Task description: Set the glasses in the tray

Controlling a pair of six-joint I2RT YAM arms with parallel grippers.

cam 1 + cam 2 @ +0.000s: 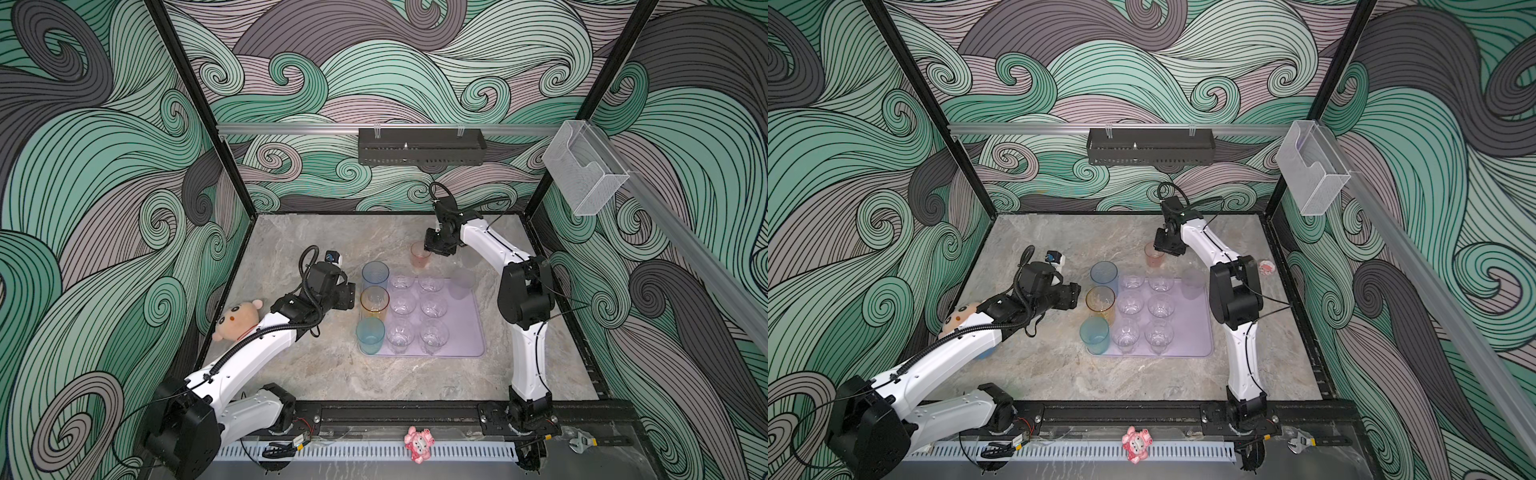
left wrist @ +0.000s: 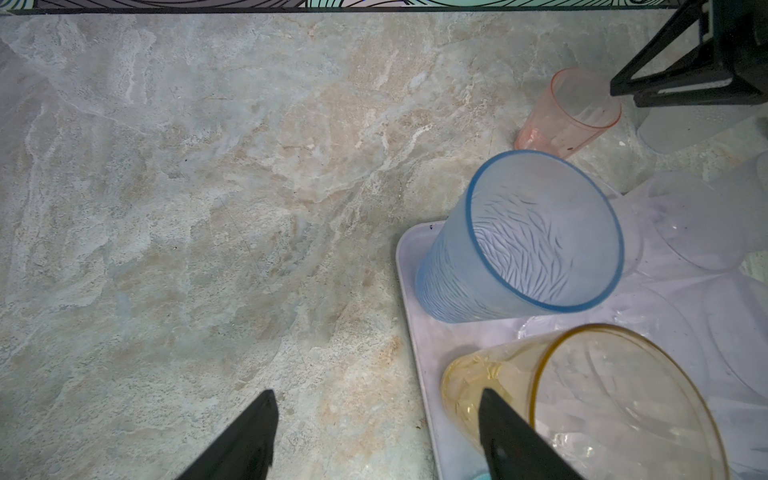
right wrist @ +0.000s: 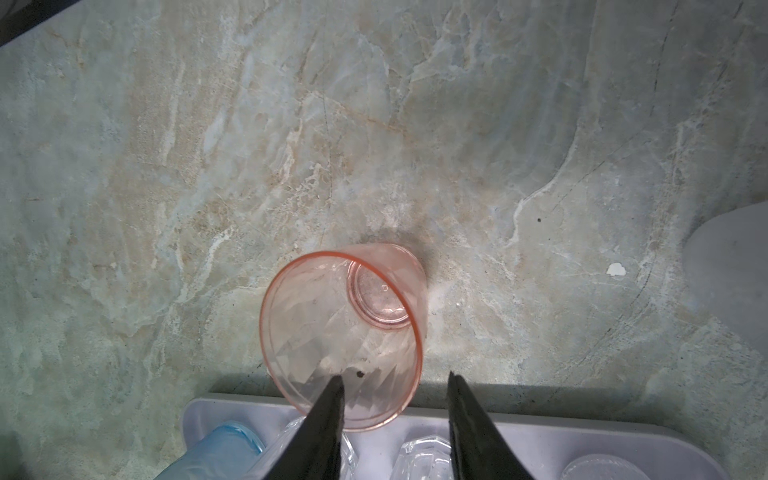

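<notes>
While the tray lies mid-table, the right gripper is the one nearest the pink glass.
In a top view that glass stands upright on the table just past the tray's 12 o'clock edge, at the gripper's 9 o'clock. Its jaws are apart, one finger over the mouth, one outside. The left gripper hangs open and empty at the tray's 9 o'clock.
</notes>
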